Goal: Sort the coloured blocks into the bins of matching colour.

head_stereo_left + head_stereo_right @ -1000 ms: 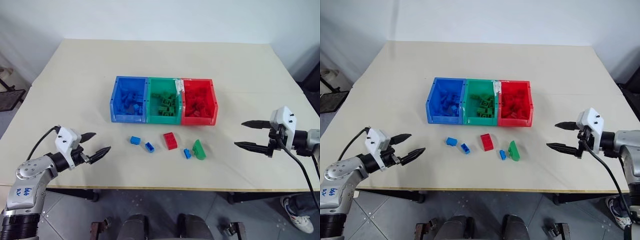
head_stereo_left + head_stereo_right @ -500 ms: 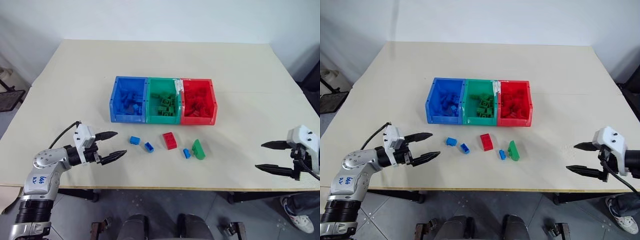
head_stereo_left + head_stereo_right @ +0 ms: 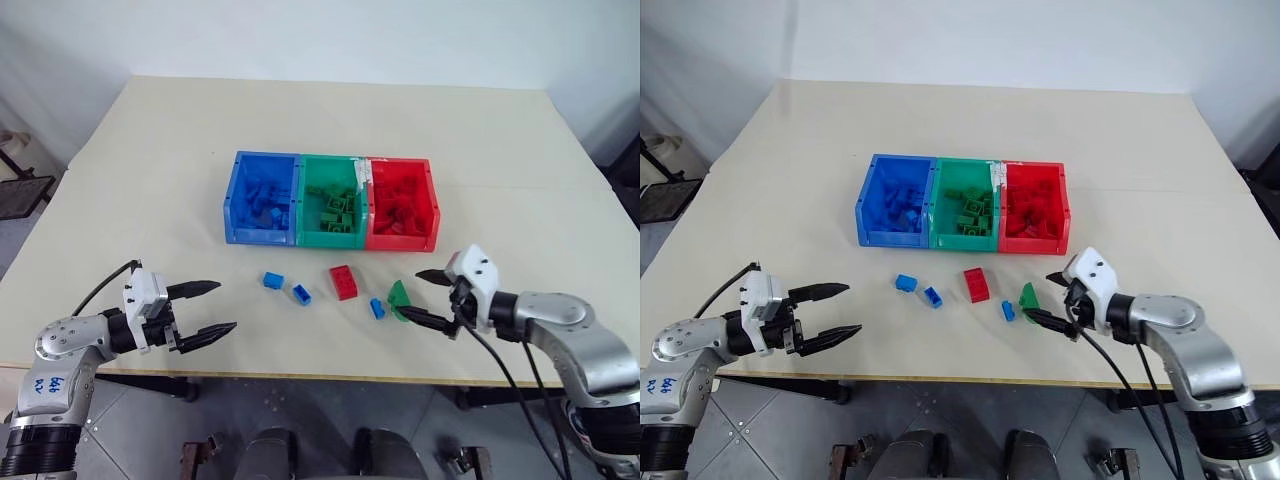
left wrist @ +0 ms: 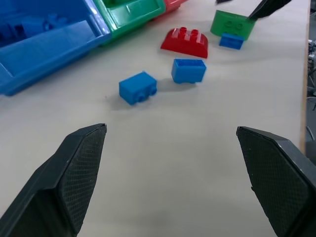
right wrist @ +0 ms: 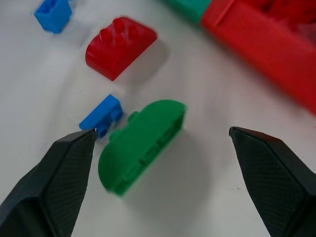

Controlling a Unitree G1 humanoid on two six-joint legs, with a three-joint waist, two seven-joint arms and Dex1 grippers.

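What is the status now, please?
Left gripper open, empty. Right gripper open around green block, not closed. Small blue block touches it. Five blocks unsorted.

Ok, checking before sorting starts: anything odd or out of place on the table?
Nothing damaged. Five blocks lie loose on the table before the bins; the green block lies on its side against a small blue block.

Each arm is rounded silver-grey metal with black joints, ending in a white block that carries a hand with two black, pointed fingers textured with a fine grid. The left hand (image 3: 204, 309) has a thin black cable looping behind it and blue handwritten marks on its forearm. The right hand (image 3: 425, 298) trails black cables.
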